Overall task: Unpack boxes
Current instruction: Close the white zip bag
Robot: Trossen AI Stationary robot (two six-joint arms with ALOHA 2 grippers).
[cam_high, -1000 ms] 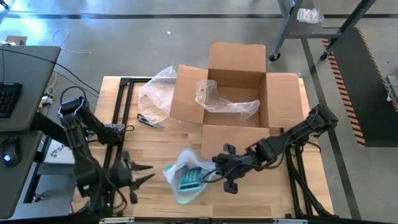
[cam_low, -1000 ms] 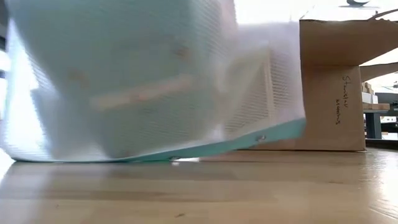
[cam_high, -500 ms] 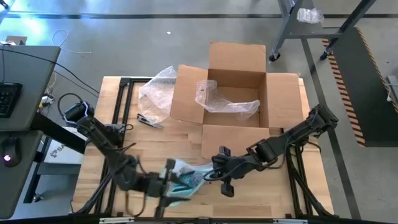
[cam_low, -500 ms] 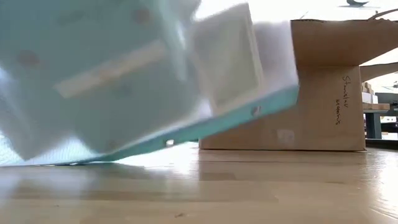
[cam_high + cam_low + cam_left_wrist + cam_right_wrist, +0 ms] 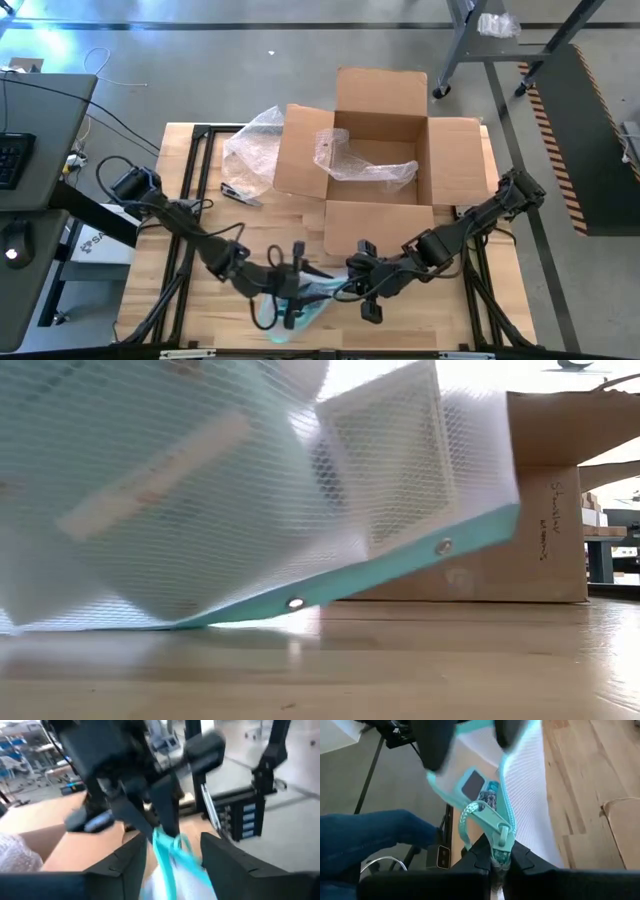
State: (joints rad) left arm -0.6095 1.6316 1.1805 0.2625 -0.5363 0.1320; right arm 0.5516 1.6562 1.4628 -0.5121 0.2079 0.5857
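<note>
The brown cardboard box (image 5: 380, 140) stands open at the table's far middle, with bubble wrap (image 5: 360, 165) inside it. A clear mesh pouch with a teal edge (image 5: 300, 300) is near the front edge and fills the low view (image 5: 200, 490). My right gripper (image 5: 350, 288) is shut on the pouch's right end. My left gripper (image 5: 293, 285) is open and level. Its fingers (image 5: 135, 865) stand on either side of the pouch's teal zip edge (image 5: 167, 855). I cannot tell whether they touch it. My right gripper pinches the pouch's teal zip pull (image 5: 501, 837) between its two fingers, at the pouch's right end. The fingers slant down from the table's right. That end is lifted, so the pouch is tilted, and its lower left corner (image 5: 60, 622) rests on the table.
More bubble wrap (image 5: 250, 145) lies left of the box, with a small dark clip (image 5: 240, 193) beside it. A desk with a keyboard and mouse (image 5: 20, 150) stands off the table's left. A person's leg in blue jeans (image 5: 370, 835) shows beyond the table's front edge.
My left gripper has swung from the near left part of the table toward the right, up to the pouch, and has rolled about its own axis. The pouch's right end has risen off the table while its left corner has stayed down.
</note>
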